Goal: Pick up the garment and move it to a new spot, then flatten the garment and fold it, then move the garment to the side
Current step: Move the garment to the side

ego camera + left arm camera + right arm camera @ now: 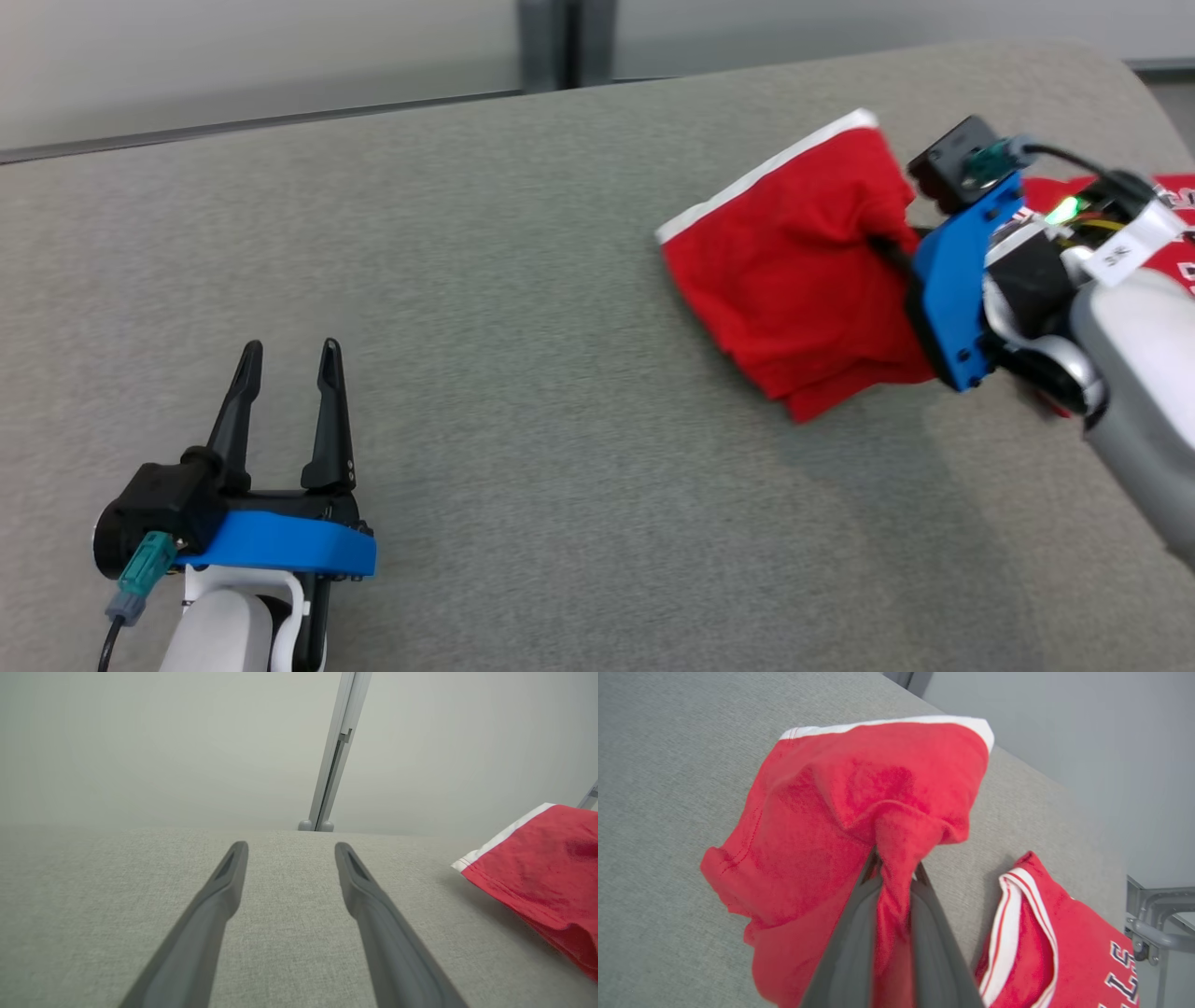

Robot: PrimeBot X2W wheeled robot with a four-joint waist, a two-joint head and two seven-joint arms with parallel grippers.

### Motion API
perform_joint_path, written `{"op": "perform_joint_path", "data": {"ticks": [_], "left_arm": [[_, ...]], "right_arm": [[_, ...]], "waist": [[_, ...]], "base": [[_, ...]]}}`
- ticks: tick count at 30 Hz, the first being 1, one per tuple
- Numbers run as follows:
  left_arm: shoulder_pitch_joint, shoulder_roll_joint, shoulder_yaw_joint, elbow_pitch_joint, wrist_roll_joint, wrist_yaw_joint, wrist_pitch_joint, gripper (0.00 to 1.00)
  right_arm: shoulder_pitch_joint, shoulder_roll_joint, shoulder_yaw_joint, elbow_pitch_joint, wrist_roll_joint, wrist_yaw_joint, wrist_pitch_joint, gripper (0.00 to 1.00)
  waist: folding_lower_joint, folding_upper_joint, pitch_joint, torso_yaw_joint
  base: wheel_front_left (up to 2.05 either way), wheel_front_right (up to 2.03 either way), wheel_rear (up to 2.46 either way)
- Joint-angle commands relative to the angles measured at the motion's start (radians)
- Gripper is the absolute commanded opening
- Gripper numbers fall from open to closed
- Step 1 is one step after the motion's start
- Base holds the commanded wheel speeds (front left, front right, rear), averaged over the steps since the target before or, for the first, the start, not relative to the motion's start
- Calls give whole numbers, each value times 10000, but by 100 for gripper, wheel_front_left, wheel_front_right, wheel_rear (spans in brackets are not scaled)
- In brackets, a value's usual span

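Clamping the right gripper (896,868) on a thin bunch of the red garment (794,271) at the right of the table (523,280), holding the left gripper (289,359) with jaws apart; probably risking the cloth slipping out while lifting.

— What's the garment?
— A red jersey (794,280), white-trimmed, bunched and partly raised at the far right of the grey surface (485,308).
— And the lettering?
— On another garment lying further right.

It looks like a plain lab: a grey cloth-covered table (485,308), a bare pale wall (140,742) and a metal post (332,770) just behind it.
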Motion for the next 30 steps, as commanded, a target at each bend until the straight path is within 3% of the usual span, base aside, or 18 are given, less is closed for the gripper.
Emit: {"op": "perform_joint_path", "data": {"ticks": [1, 9, 19, 22, 26, 27, 28, 30], "left_arm": [[-128, 42, -59, -37, 81, -34, -41, 100], [-627, 384, -238, -191, 264, -82, 14, 100], [-1027, 997, -245, -887, 404, -84, 463, 100], [-1079, 1087, -265, -1159, 450, -11, 591, 100], [-1114, 1255, -297, -1435, 516, 15, 784, 100], [-1110, 1288, -295, -1484, 515, 31, 824, 100], [-1098, 1304, -299, -1515, 516, 45, 839, 100], [-1084, 1310, -314, -1523, 514, 41, 853, 100]], "right_arm": [[-311, -433, 166, -78, 151, -2, -239, 0], [-790, -1839, 32, 718, 343, -2, -1393, 0], [-597, -3136, -581, 1792, -80, -2, -2651, 0], [-448, -3254, -1045, 2428, -381, -2, -3099, 0], [-191, -2882, -1824, 3368, -747, -2, -3579, 0], [-149, -2717, -2009, 3597, -858, -2, -3663, 36], [-146, -2567, -2237, 3791, -962, -2, -3784, 100], [-124, -2428, -2399, 3951, -1138, -2, -3924, 100]], "waist": [[-1, 0, -101, -494], [-1, 0, 856, -1052], [-1, 0, 2175, -962], [-1, 0, 2460, -880], [-1, 0, 2672, -814], [-1, 0, 2688, -814], [-1, 0, 2678, -819], [-1, 0, 2633, -822]], "base": [[0, 0, 0], [0, 0, 0], [0, 0, 0], [0, 0, 0], [0, 0, 0], [0, 0, 0], [0, 0, 0], [0, 0, 0]]}}
